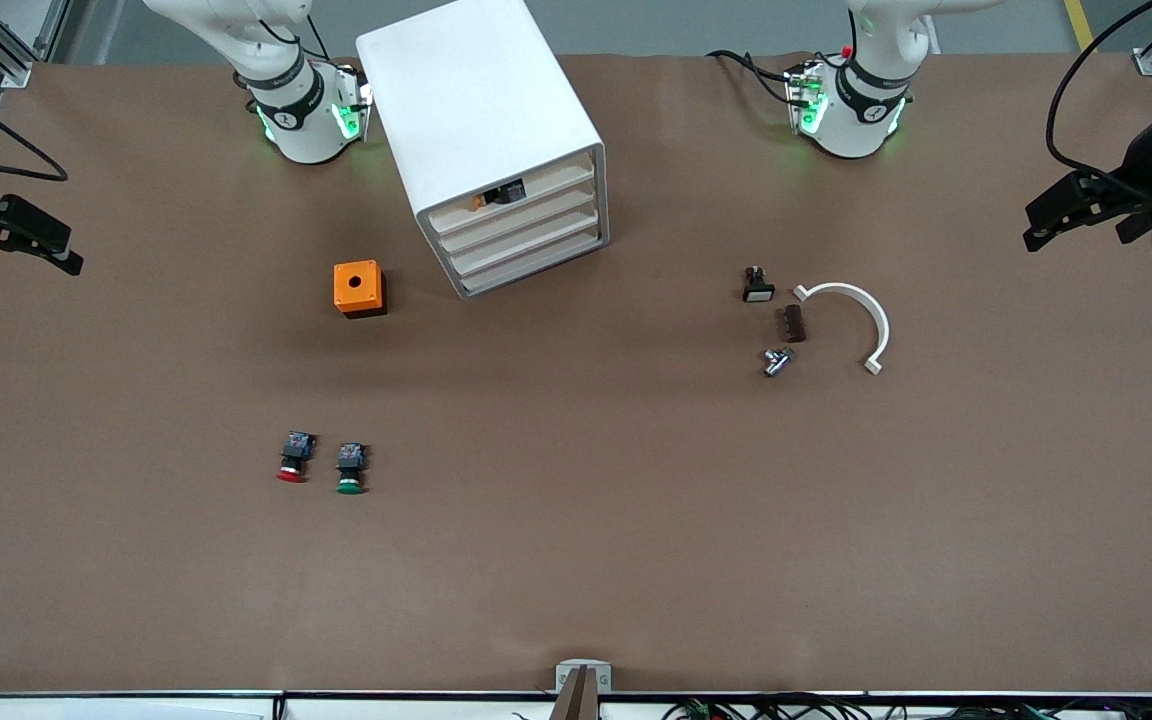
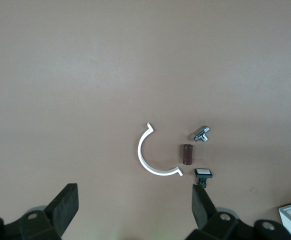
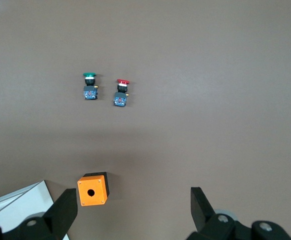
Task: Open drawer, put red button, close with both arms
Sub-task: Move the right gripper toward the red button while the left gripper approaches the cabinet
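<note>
Front view: the red button (image 1: 293,457) lies on the bare table (image 1: 576,540), toward the right arm's end and nearer the camera than everything else but the green button (image 1: 350,468), which lies just beside it, apart. Both rest on their sides, caps toward the camera. Farther from the camera than the pair sits an orange box (image 1: 359,289) with a round hole in its top. Beside that box, toward the middle of the table, stands the white cabinet (image 1: 481,120), turned at a slant, its four drawers all pushed in. The top drawer (image 1: 516,196) shows a small dark and orange item at its front.

Toward the left arm's end lies a loose group: a black switch (image 1: 757,285), a brown block (image 1: 794,323), a metal fitting (image 1: 775,361), and a white C-shaped clip (image 1: 851,321) curving beside them.

The right gripper (image 1: 6,240) hangs at the right arm's end of the table, fingers (image 3: 63,216) spread apart and empty; its wrist view looks down on the orange box and both buttons. The left gripper (image 1: 1086,208) hangs at the left arm's end of the table, fingers (image 2: 65,206) likewise apart and empty, its wrist view looking down on the clip group.
</note>
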`<action>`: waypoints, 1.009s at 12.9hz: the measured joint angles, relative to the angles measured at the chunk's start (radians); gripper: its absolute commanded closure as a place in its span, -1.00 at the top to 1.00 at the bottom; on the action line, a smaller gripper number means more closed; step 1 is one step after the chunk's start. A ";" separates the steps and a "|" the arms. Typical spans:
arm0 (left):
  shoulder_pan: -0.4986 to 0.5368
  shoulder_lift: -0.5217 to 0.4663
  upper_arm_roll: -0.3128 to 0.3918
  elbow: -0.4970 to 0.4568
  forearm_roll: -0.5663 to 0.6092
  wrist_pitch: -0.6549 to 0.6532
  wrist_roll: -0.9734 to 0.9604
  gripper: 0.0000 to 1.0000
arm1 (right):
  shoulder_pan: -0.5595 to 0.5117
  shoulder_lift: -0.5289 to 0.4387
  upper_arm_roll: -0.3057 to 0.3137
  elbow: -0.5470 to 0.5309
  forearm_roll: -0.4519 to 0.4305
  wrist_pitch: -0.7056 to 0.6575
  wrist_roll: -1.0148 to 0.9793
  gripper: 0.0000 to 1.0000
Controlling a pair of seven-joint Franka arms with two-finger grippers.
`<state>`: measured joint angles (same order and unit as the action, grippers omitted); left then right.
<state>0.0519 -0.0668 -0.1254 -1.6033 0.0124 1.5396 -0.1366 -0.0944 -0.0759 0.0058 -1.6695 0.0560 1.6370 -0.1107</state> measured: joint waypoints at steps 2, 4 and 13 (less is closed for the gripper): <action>0.000 0.001 0.000 0.001 0.000 0.000 0.000 1.00 | 0.000 0.000 0.000 0.000 0.000 -0.002 -0.001 1.00; 0.000 0.002 0.000 0.001 0.001 0.000 0.000 1.00 | 0.000 0.000 0.001 0.001 0.001 -0.023 -0.002 1.00; -0.050 0.251 -0.020 0.031 0.056 0.017 -0.127 1.00 | 0.008 0.031 0.013 -0.006 -0.016 -0.069 -0.005 1.00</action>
<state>0.0020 0.1844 -0.1457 -1.5722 0.0685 1.5571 -0.2635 -0.0863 -0.0453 0.0188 -1.6759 0.0397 1.5678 -0.1159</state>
